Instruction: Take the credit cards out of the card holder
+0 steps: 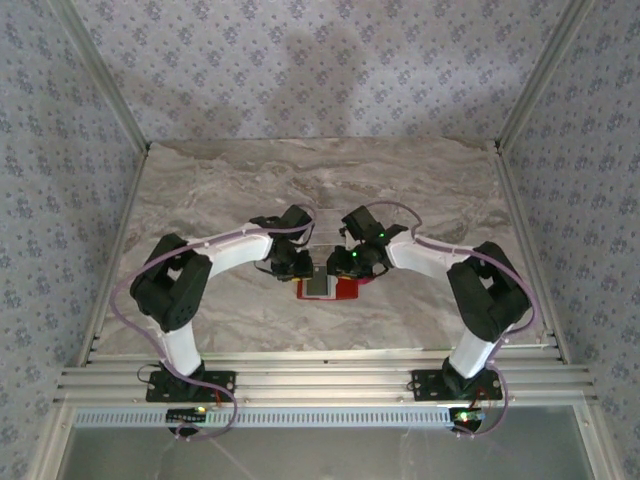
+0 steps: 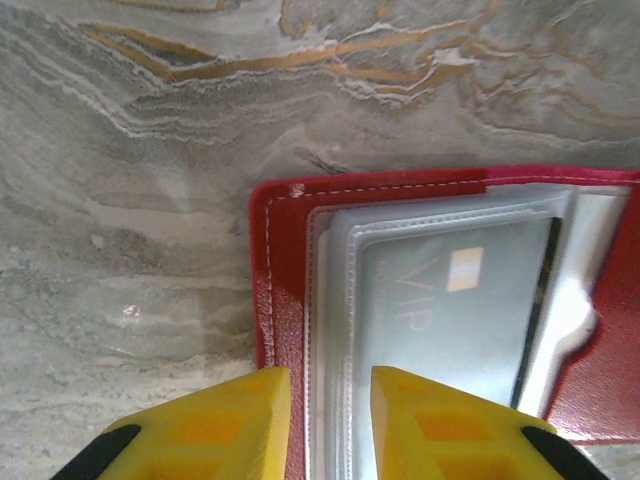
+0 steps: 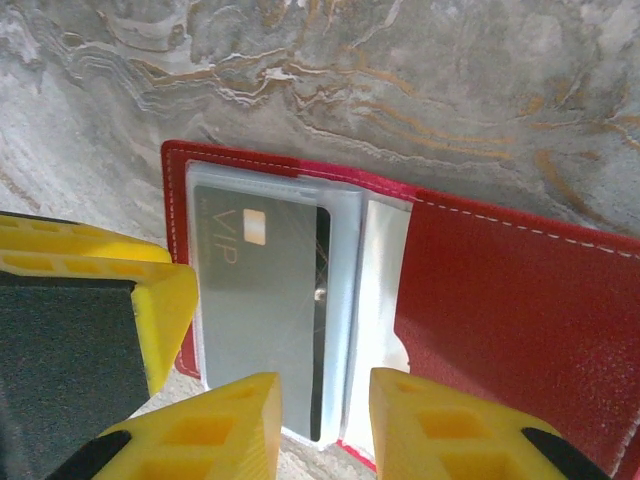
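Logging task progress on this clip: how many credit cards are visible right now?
1. A grey card marked VIP lies in the clear pocket of the open red card holder. Others may be hidden beneath it or in other pockets.

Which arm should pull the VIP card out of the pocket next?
Right, probably. The right claw hangs open over the credit card's end; the left claw sits over the card holder's red edge, suited to bracing.

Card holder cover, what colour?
The card holder is red with white stitching; right wrist view shows it best.
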Controlling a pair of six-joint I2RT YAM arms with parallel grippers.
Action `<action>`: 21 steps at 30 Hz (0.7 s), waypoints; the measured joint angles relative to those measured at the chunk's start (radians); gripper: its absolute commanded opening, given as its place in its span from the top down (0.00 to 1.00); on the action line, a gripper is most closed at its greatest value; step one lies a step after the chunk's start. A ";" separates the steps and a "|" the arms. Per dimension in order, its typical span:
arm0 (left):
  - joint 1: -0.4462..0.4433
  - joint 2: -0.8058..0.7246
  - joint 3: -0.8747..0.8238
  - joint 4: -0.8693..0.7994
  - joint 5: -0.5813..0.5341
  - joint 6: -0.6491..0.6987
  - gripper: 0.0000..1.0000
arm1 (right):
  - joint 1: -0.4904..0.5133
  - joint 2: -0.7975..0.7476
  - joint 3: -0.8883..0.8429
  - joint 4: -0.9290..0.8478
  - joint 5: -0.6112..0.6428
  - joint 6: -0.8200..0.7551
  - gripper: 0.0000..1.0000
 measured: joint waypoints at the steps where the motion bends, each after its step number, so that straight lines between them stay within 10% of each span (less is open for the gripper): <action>1: 0.000 0.005 0.000 0.000 0.000 0.000 0.73 | 0.000 0.008 0.003 0.000 0.000 0.000 0.69; 21: 0.003 0.010 0.000 0.008 0.004 0.000 0.76 | 0.033 0.118 0.068 -0.012 0.043 0.009 0.73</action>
